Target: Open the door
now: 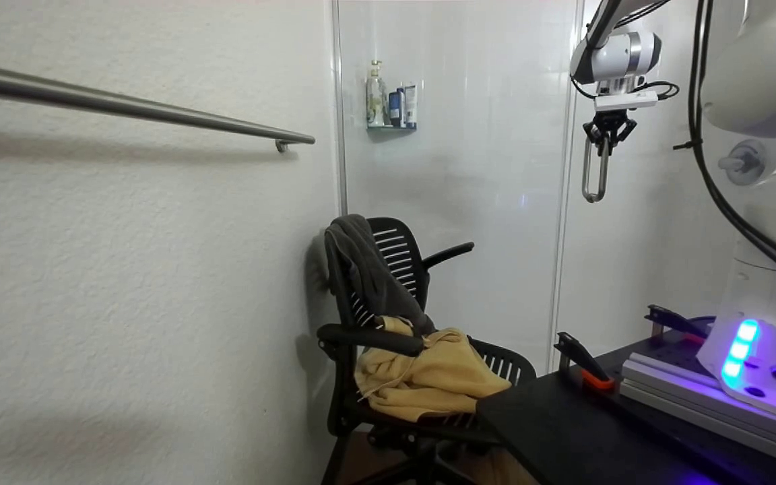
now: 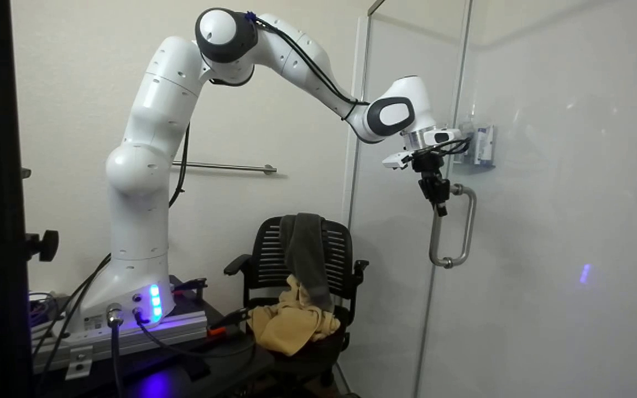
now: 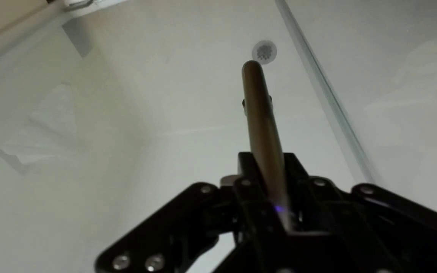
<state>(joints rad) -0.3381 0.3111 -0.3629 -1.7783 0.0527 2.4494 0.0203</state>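
Here, tall, pale, glossy door (image 2: pixel 562 221), grey metal handle (image 3: pixel 261 113) — gripper (image 2: pixel 440 210) clamped around it.

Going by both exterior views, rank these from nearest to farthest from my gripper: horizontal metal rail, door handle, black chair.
1. The door handle: held near its top in the gripper.
2. The black chair: lower down, beside the textured wall.
3. The horizontal metal rail: mounted on that wall, higher than the chair.
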